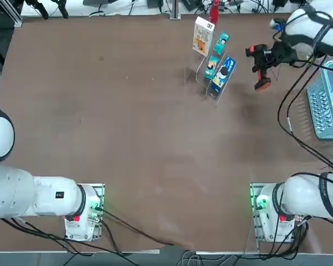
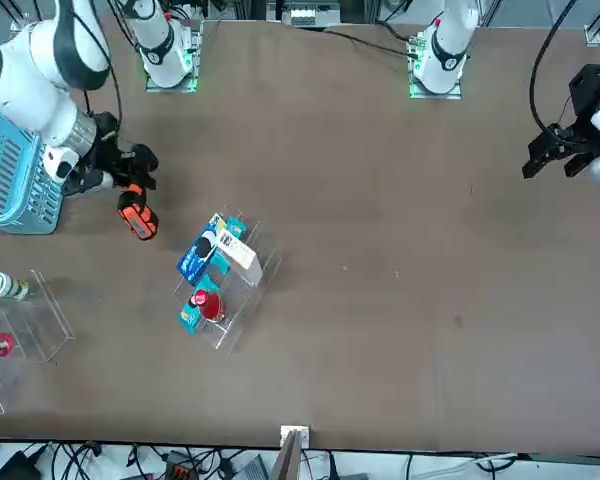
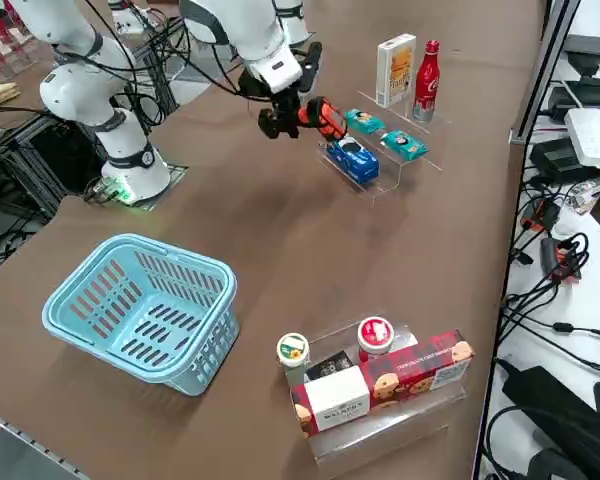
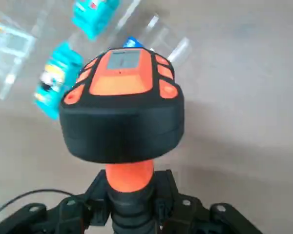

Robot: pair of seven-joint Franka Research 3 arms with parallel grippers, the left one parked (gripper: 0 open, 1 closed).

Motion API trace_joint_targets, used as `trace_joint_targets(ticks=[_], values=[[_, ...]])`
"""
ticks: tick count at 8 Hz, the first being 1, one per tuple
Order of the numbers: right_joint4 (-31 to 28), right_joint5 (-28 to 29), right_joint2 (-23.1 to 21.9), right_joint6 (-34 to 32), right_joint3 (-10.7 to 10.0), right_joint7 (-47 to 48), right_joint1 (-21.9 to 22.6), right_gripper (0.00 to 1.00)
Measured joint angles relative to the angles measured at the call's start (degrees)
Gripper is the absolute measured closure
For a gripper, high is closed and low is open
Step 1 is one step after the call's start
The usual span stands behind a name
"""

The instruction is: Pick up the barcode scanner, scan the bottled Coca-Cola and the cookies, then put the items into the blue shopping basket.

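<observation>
Right tool [image 4: 132,195]: clamped on the barcode scanner [image 4: 122,105] handle, held above the desk [image 1: 127,138] near the clear rack. Bottled Coca-Cola [image 3: 426,82] and cookies [image 3: 394,70]: upright at the rack's far end. Advised: scanner head to be squared to each barcode.

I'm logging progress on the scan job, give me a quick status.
Right hand shut on the barcode scanner, held above the table. Scanner near the stand with cookies and bottled Coca-Cola. Nothing between them.
</observation>
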Motion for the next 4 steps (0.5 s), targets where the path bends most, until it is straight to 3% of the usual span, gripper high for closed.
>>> trace_joint_targets(ticks=[4], values=[[3.5, 13.1, 4.4, -0.6, 0.0, -5.9, 0.0, 0.56]])
